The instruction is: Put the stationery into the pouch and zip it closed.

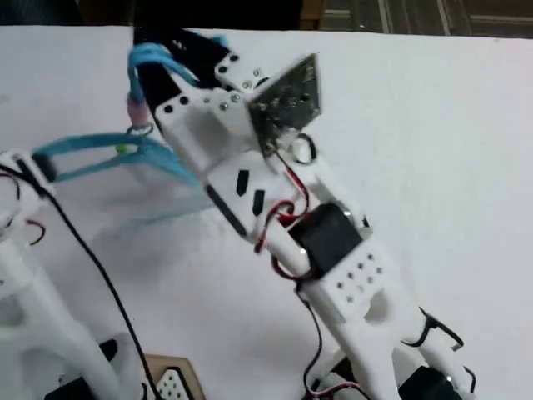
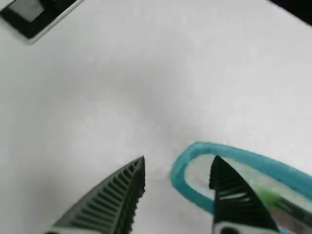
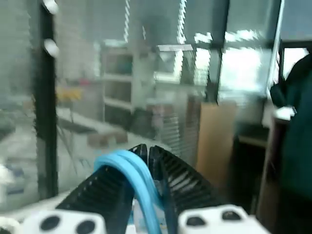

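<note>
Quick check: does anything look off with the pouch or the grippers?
Yes. The right gripper is shut on a blue strap and aims away from the table, not down at the work. The pouch lies with its blue rim under one finger of the open left gripper, which grips nothing.

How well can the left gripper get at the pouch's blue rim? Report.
Likely yes: the left gripper is open, with the end of the pouch's blue rim lying between its fingers and nothing blocking.

Bare tabletop [image 1: 450,125] is found open at the right. The middle is crossed by the right arm [image 1: 350,275]; the left is occupied by the pouch [image 1: 92,154] and left arm [image 1: 42,308].
</note>
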